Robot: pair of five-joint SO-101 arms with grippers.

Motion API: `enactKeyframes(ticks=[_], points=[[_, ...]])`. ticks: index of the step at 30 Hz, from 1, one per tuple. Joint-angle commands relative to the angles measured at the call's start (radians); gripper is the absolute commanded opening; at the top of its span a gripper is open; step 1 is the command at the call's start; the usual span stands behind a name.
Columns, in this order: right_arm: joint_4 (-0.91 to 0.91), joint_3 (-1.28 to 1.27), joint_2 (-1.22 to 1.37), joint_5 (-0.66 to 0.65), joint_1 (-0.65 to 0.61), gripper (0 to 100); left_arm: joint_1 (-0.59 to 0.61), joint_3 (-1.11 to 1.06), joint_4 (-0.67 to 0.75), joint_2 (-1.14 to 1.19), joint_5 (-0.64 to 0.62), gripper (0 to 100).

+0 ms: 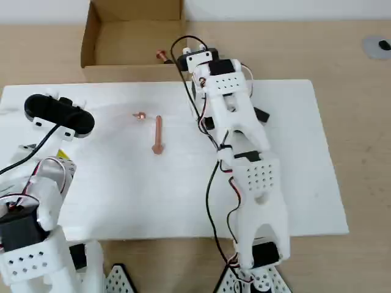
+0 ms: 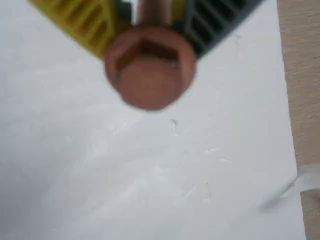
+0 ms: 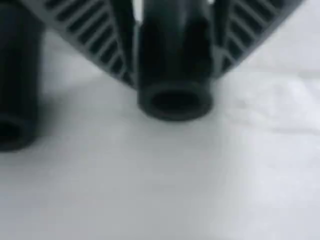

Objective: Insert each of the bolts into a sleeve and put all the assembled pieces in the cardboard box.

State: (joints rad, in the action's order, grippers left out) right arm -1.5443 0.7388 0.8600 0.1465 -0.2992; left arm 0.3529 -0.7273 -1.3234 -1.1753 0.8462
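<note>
Left gripper (image 2: 150,30): ribbed fingers, one yellow (image 2: 80,22) and one dark, pinched on shank of copper-coloured bolt (image 2: 150,70); round flange and hexagonal head protruding past fingertips.

Right gripper (image 3: 172,47): dark ribbed fingers clamped around black sleeve (image 3: 175,80), a smooth cylindrical tube with open bore facing outward.

Wooden table (image 1: 360,152), pale grain, under both arms.

White sheet (image 1: 122,195), matte and faintly scuffed, directly beneath both grippers.

Cardboard box (image 1: 122,72), open-topped and rectangular, just beyond right arm's wrist end; copper-coloured piece (image 1: 162,56) at its near wall.

Second sleeve (image 3: 15,100), same black tube shape, just beside clamped one, outside fingers.

Loose bolt (image 1: 158,134), long and slender, flat on sheet between the two arms.

Small copper part (image 1: 140,115), near loose bolt's far end.
</note>
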Motion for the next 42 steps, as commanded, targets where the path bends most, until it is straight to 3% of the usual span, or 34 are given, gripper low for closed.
enactKeyframes(ticks=[1, 9, 15, 22, 26, 34, 42], points=[[-0.006, 0.033, -0.004, -0.006, 0.004, 2.2, 0.017, 0.011, 0.0, -0.012, 0.006, 1], [-0.08, 0.104, -0.007, -0.006, 0.004, 1.9, 0.015, 0.011, -0.002, -0.012, 0.006, 1], [-0.212, 0.478, -0.007, -0.006, 0.001, 1.9, 0.017, 0.011, 0.005, -0.012, 0.002, 1], [-0.244, 0.773, -0.01, -0.003, -0.053, 1.9, 0.018, 0.041, 0.068, -0.012, -0.169, 1], [-0.244, 0.938, -0.013, -0.002, -0.093, 1.0, 0.02, 0.091, 0.071, -0.012, -0.206, 1], [-0.245, 0.868, -0.341, -0.005, -0.251, 0.9, 0.018, 0.164, 0.094, -0.012, -0.365, 1], [-0.245, 0.378, -0.742, 0.0, -0.308, 0.9, 0.018, 0.17, 0.176, -0.012, -0.453, 1]])
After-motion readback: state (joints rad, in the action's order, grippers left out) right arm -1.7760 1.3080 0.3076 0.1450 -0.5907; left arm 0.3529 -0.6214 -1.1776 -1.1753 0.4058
